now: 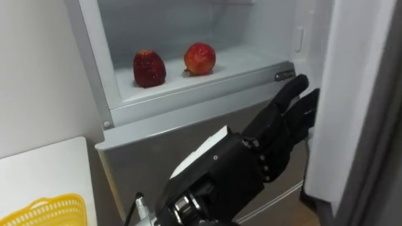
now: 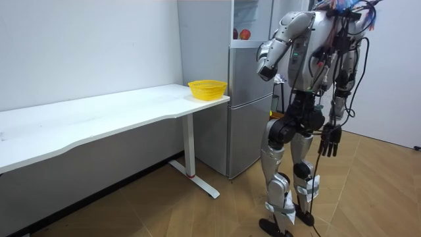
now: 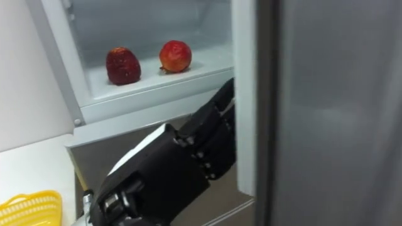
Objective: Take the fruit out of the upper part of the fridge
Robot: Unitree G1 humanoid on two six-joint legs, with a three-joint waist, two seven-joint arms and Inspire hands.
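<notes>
The upper fridge compartment stands open. On its white shelf point(image 1: 207, 78) lie two red fruits: a dark red one point(image 1: 149, 69) on the left and a brighter red apple point(image 1: 200, 59) to its right. My left hand point(image 1: 276, 135) is raised below and right of the shelf. It is open, and its straight fingers point(image 1: 294, 91) reach to the inner edge of the open fridge door point(image 1: 358, 94), which hides their tips in the right eye view. In the room view my right hand point(image 2: 329, 141) hangs open at my side, and I stand upright facing the fridge point(image 2: 250, 99).
The closed lower fridge door point(image 1: 157, 147) is under the shelf. A white table point(image 1: 38, 172) stands left of the fridge with a yellow basket point(image 1: 44, 212) on its near end. The open upper door fills the right side.
</notes>
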